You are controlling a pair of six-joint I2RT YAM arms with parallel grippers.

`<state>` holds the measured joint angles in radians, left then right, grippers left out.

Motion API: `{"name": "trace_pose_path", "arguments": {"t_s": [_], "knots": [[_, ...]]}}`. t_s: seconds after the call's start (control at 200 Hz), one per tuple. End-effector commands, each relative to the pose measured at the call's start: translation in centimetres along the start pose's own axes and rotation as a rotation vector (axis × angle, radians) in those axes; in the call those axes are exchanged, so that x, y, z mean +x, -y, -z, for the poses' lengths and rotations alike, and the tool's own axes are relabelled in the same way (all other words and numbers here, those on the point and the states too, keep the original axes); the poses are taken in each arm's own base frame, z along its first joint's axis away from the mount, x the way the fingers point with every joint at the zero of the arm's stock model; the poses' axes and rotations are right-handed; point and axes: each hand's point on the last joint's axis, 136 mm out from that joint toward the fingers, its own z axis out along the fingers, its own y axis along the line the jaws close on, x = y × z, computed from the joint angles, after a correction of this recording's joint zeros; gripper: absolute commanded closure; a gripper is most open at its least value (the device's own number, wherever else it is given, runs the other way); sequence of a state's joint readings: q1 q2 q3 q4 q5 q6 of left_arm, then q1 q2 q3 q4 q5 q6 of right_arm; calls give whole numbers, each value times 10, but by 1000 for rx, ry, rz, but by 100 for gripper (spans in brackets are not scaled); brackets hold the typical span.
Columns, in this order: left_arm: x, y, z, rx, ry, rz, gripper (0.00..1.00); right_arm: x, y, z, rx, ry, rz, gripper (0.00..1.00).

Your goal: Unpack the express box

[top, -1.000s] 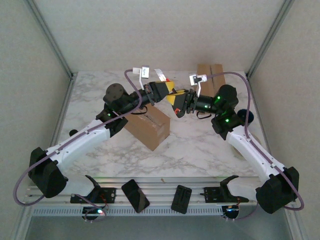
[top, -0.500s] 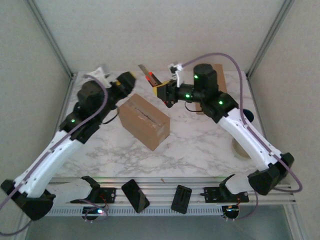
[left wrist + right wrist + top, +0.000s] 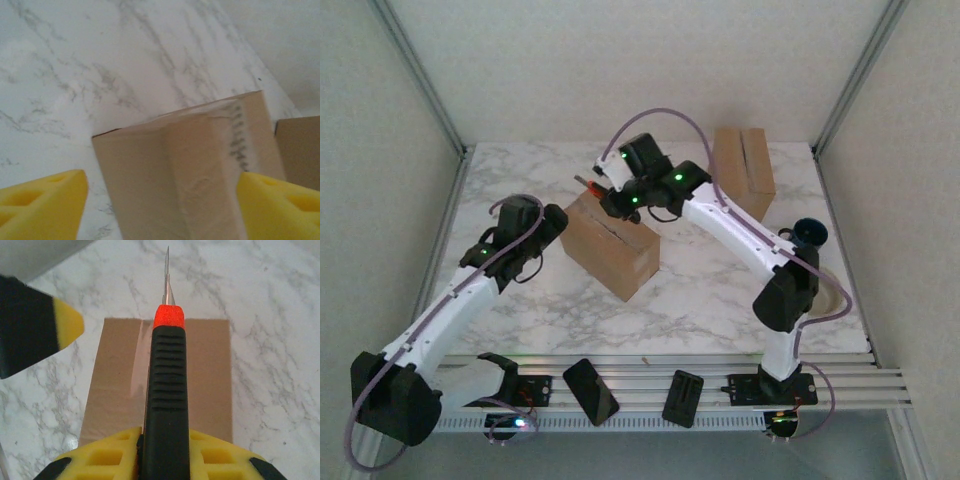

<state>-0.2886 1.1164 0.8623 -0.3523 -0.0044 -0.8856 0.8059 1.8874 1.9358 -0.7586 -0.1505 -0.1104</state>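
Lengthwise above box (image 3: 205,385), knife (image 3: 165,400) past edge

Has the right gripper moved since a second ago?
Yes. The right gripper, holding the knife, has shifted left in the top view, from right of the box to over its far edge.

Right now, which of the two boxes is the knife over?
The middle box, with the knife above its taped seam; the other box sits apart at the far right.

White arms (image 3: 455,305), black joints (image 3: 395,395), yellow pincer fingers (image 3: 40,200).
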Motion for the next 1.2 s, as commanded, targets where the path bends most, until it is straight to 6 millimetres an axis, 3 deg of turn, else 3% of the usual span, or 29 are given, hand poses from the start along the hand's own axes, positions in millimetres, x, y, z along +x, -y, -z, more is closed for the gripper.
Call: {"name": "trace_pose_path", "arguments": {"t_s": [0.0, 0.13, 0.421, 0.701, 0.881, 1.197], "knots": [[0, 10, -10, 78, -13, 117, 14, -12, -7, 3, 31, 17, 59, 100], [2, 9, -18, 95, -12, 134, 11, -3, -11, -14, 34, -17, 56, 100], [3, 4, -29, 148, 32, 181, 10, 11, -6, -31, 77, -66, 55, 100], [-3, 14, -34, 235, 81, 194, 0, 13, -1, -32, 113, -74, 56, 100], [-4, 8, -38, 205, 97, 194, 0, 20, 0, -35, 119, -98, 53, 100], [11, -4, -54, 195, 59, 221, 0, 29, -6, -45, 106, -138, 64, 100]]}}
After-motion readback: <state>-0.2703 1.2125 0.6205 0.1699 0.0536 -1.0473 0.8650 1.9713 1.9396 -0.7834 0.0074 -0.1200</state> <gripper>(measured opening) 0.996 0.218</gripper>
